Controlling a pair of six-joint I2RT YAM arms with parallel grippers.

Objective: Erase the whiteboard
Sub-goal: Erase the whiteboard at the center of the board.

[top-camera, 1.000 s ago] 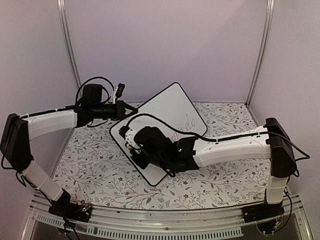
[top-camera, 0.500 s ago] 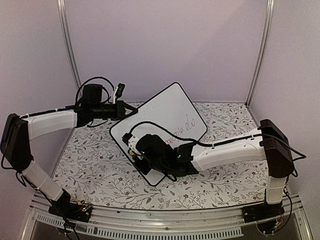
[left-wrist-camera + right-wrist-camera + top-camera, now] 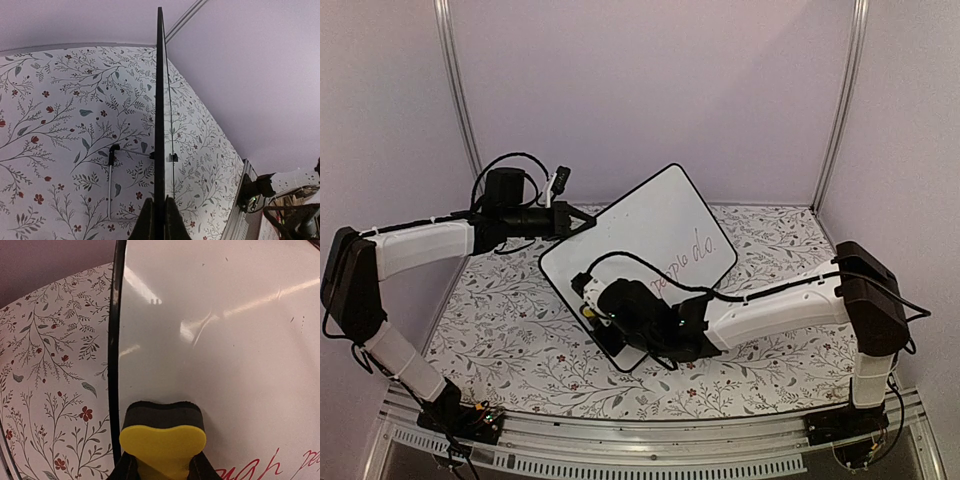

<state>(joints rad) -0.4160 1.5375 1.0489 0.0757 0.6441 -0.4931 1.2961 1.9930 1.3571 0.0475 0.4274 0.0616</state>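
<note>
The left arm rises from its base at the near left corner, bends out at the left edge of the table [image 3: 510, 330], and stretches its forearm to the right, level, toward the middle. The left gripper [image 3: 582, 222] is clamped on the upper left edge of the whiteboard [image 3: 655, 225]. The right arm stands up from the near right corner, then runs its forearm low and leftward across the board's lower part. Its wrist is turned down so that the right gripper [image 3: 588, 300] sits over the board's lower left side.

The whiteboard lies at the centre of the table, turned like a diamond in the top view and apparently tipped up off the flowered cloth, though the angle is hard to judge from above. Red handwriting [image 3: 685, 262] remains on its right half.

The left wrist view shows what the top view cannot. The board [image 3: 159, 100] is seen edge-on as a thin black line, with the left gripper [image 3: 159, 202] pinched tight on it. The right wrist view shows the right gripper [image 3: 162, 465] closed on a yellow eraser [image 3: 162, 437]. Its dark felt is pressed to the white face just beside the black frame, with red letters [image 3: 260, 467] at the lower right.
</note>
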